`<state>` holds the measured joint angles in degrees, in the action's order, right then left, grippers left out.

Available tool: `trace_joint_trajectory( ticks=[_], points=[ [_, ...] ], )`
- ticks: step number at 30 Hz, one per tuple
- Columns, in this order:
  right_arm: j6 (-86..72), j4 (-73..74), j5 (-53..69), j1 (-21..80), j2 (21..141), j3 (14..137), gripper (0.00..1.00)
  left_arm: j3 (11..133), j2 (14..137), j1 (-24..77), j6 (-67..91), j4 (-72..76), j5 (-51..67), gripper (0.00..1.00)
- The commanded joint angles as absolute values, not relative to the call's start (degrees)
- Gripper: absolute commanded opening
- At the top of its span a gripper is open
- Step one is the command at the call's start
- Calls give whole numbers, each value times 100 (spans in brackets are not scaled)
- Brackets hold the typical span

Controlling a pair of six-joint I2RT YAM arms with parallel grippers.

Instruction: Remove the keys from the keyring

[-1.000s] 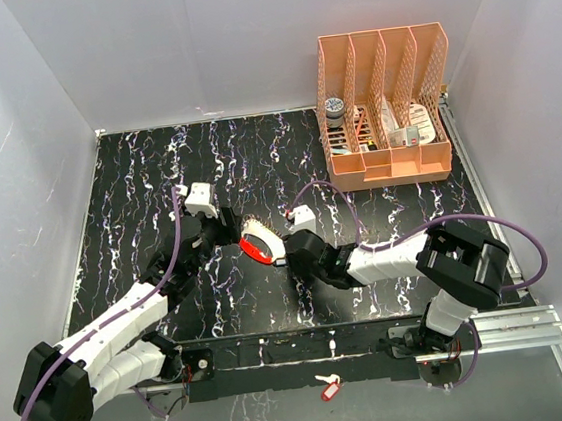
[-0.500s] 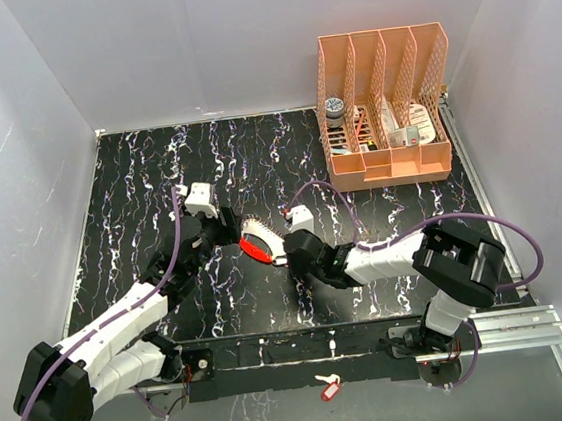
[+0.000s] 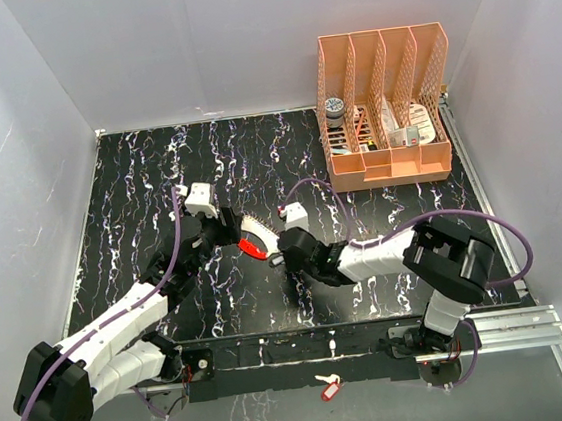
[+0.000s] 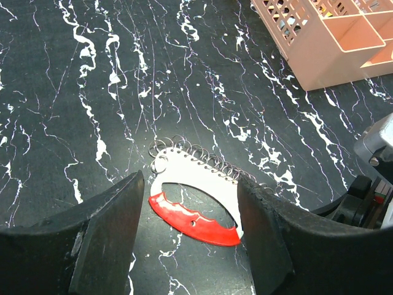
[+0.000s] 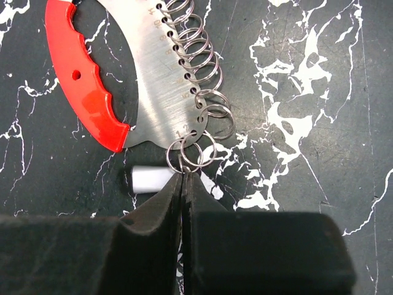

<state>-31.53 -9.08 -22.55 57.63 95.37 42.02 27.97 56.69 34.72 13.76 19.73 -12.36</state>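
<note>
Silvery metal plate with a red crescent grip, the keyring (image 5: 144, 80), flat on a black marbled table (image 4: 92, 92). Row of small wire rings (image 5: 206, 69) threaded through numbered holes along its curved edge.

Pressed together, the right gripper (image 5: 183, 181), tips pinching the end ring (image 5: 170, 155) straight ahead of them, with the plate just beyond and to the left. Spread wide, the left gripper (image 4: 189, 184), with the plate well below its two fingers and the red edge nearest. Neither finger touches it.

Looks like the step of picking up the plate by its end ring while the other arm waits above the plate. Next move probably calls for a firm pinch, a lift of the plate towards the left gripper, and a closing of the left fingers to take it.

No key blades to be made out anywhere on the plate. Short white cylinder (image 5: 152, 179) just left of the right fingertips, purpose unclear. Exact hold on the ring hidden by the fingertips. Lower part of both wrist views blocked by dark fingers.
</note>
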Motion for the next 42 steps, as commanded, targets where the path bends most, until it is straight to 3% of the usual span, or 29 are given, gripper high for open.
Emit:
trace_joint_trajectory(
  ticks=[1,11,20,31,42],
  points=[
    [-2960,-931,-2576,5739,9595,4432,0,2751,5635,3477,1406,2118,-1167,60],
    [-992,436,-2477,5761,8723,5992,0,2773,5517,3472,1295,2281,-1051,60],
    [452,2051,-2776,6033,7983,7261,0,2864,5731,3472,630,3453,-202,60],
    [1655,2269,-3458,6491,7185,7358,0,3019,5849,3472,445,4849,687,63],
    [1846,1879,-3501,6608,6772,7225,0,3015,5826,3472,427,5479,2857,67]
  ],
)
